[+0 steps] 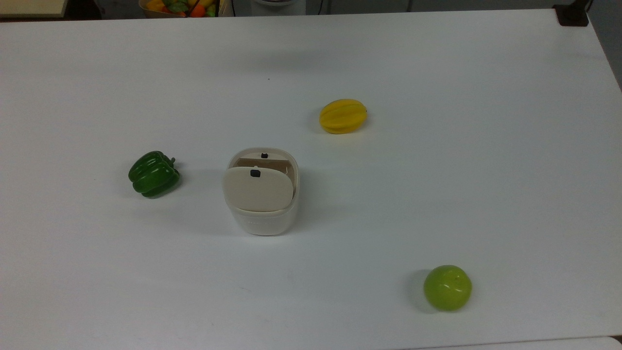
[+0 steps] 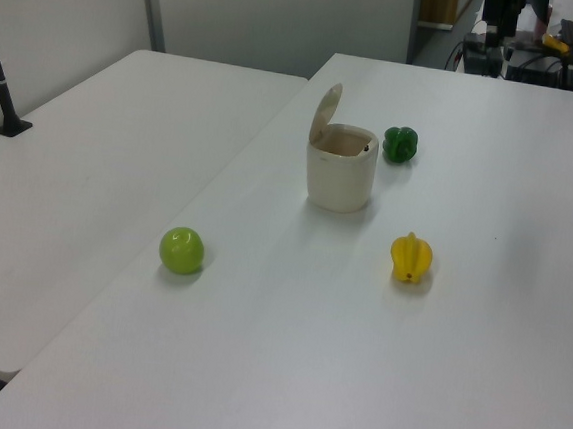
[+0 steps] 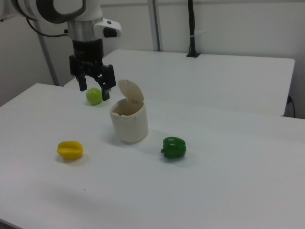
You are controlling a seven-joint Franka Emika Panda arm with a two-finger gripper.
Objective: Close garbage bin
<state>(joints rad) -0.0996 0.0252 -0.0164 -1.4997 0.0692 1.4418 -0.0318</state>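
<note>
In the right view, my fingers [image 3: 94, 94] hang in the air above the white tabletop [image 3: 228, 191], pointing down, spread apart with a clear gap between them and gripping nothing.

Going left to right across the right view: a yellow ridged fruit [image 3: 70, 150] lies on the tabletop below my fingers and a little to their left, well apart from them. A round green apple [image 3: 94, 96] shows in the gap between my fingers; it sits on the tabletop behind them, not in my grip.

Just right of my fingers and slightly lower stands the garbage bin [image 3: 128, 122], a small cream-white tub sitting upright on the tabletop. Its flat beige lid [image 3: 130, 90] is raised, tilted up and back on its hinge, leaving the mouth of the tub open. The lid's upper edge is near my right-hand fingertip in the right view, but not touching it.

Farther right of the bin, and well apart from my fingers, a dark green bell pepper [image 3: 174, 147] rests on the tabletop.

In the top view the garbage bin [image 1: 262, 221] sits near the middle of the tabletop [image 1: 437, 184], with the bell pepper [image 1: 153, 174] toward the top view's left, the yellow fruit [image 1: 342, 115] up and to the right, and the apple [image 1: 447, 287] at lower right.
</note>
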